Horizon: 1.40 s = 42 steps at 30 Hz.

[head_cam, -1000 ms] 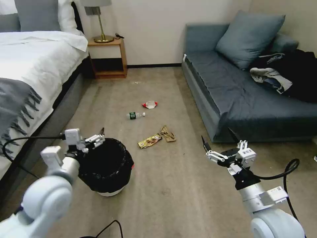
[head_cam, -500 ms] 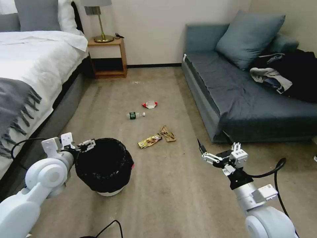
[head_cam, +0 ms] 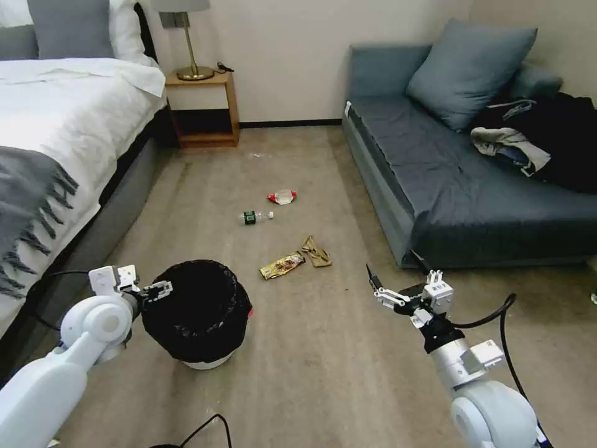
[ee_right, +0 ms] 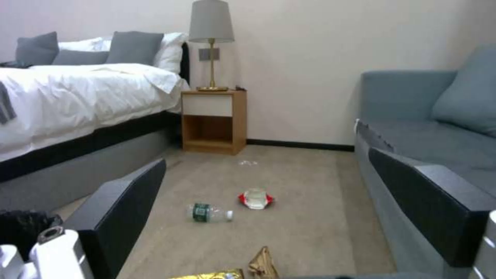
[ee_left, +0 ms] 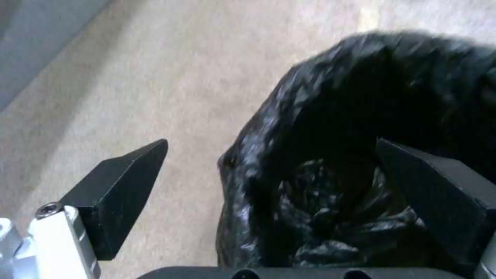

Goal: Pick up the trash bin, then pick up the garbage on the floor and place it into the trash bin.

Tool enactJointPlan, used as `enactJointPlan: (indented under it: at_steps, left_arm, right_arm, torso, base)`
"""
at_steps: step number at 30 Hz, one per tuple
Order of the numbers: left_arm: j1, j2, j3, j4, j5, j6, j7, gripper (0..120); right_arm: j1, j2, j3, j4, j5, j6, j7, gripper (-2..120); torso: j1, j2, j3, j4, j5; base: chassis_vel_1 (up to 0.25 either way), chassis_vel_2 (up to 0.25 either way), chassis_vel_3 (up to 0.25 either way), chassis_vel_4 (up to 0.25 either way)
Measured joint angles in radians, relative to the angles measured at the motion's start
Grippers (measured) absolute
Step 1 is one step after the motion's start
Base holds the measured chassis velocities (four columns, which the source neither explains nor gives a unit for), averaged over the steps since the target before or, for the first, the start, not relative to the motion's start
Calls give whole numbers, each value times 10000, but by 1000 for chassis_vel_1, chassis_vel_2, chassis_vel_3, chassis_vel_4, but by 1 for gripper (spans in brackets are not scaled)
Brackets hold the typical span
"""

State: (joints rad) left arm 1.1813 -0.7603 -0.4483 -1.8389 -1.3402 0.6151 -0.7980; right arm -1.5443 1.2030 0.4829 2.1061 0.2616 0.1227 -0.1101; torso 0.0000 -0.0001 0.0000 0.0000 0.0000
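The trash bin [head_cam: 205, 358], white with a black bag liner [ee_left: 331, 116], stands on the carpet at the lower left. My left gripper [head_cam: 159, 290] is open at its left rim. In the left wrist view one finger [ee_left: 116, 190] is outside the bag and the other [ee_left: 439, 193] is over the inside. The garbage lies beyond: gold wrapper [head_cam: 282, 265], tan scrap [head_cam: 316, 251], bottle [head_cam: 255, 217], red-and-white packet [head_cam: 283, 196]. My right gripper [head_cam: 393, 269] hangs open and empty, right of the wrapper. The right wrist view looks across the floor at the bottle [ee_right: 209, 213] and packet [ee_right: 255, 198].
A bed [head_cam: 56, 124] runs along the left and a blue sofa [head_cam: 460, 180] along the right, with a clothes heap [head_cam: 547, 143] on it. A wooden nightstand [head_cam: 202, 109] with a lamp stands against the back wall. A black cable [head_cam: 202, 429] lies near the front.
My left gripper has dropped and pulled left, from above the bin's opening to its left rim. My right arm has lowered and drawn slightly left. Bin and litter have not moved.
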Motion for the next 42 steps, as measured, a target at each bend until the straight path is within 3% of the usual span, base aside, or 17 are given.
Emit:
enactJointPlan:
  at_steps: [8,16,30,38,42]
  left_arm:
    - [-152,-200,213,340,-24,241,146,100]
    - [-680,-332,361,987,-504,336,104,100]
    - [-656,-541,379,1342,-851,490,332,98]
    - [-621,-644,408,1406,-759,250,364,71]
    - [-598,-671,421,1377,-592,122,368,52]
  right_arm:
    - [88,-7,-77,-154,13,1,3,100]
    - [2,24,-63,-192,-15,41,-4,100]
    - [-219,71,15,-97,-72,126,-6,100]
    - [-471,98,102,-17,-154,181,-24,100]
    - [-555,92,146,44,-170,213,-29,100]
  torso:
    - [0,0,0,1,0]
    - [0,0,0,0,0]
    - [0,0,0,0,0]
    - [0,0,0,-1,0]
    - [0,0,-1,0,0]
  base:
    - [0,0,0,0]
    - [0,0,0,0]
    - [0,0,0,0]
    - [0,0,0,0]
    - [0,0,0,0]
